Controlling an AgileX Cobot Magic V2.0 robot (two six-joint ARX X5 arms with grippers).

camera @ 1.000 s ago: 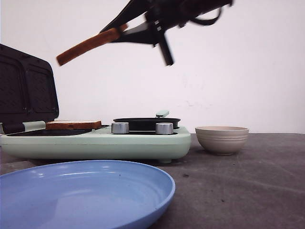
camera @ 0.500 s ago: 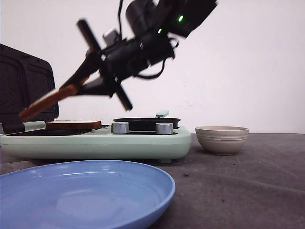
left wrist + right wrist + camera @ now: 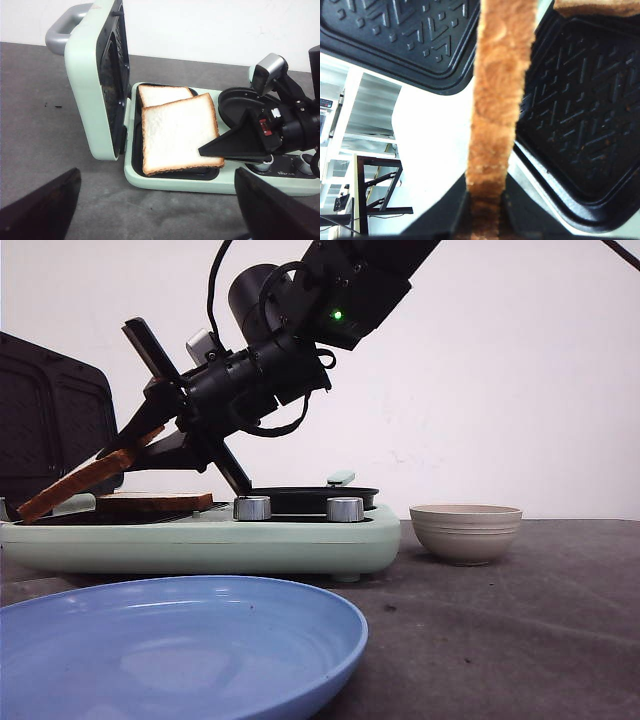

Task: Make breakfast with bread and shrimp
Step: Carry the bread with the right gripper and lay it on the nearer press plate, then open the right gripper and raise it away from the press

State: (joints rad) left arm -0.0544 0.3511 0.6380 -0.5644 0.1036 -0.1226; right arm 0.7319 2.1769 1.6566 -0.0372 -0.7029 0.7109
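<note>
Golden-brown crust showed where the right tool [image 3: 140, 440] pinched one corner of a bread slice [image 3: 180, 132], so the rest hung free over the sandwich maker's [image 3: 165, 177] black plate. The slice tilted, far end down, pointing toward the open lid [image 3: 92, 80]. A second slice [image 3: 164, 94] lay flat beside it. The left tool [image 3: 155, 210] hovered spread wide, holding nothing, above the counter [image 3: 45, 130].

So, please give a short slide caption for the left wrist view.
Right gripper lowers the second bread slice beside the first slice in the open sandwich maker.
</note>
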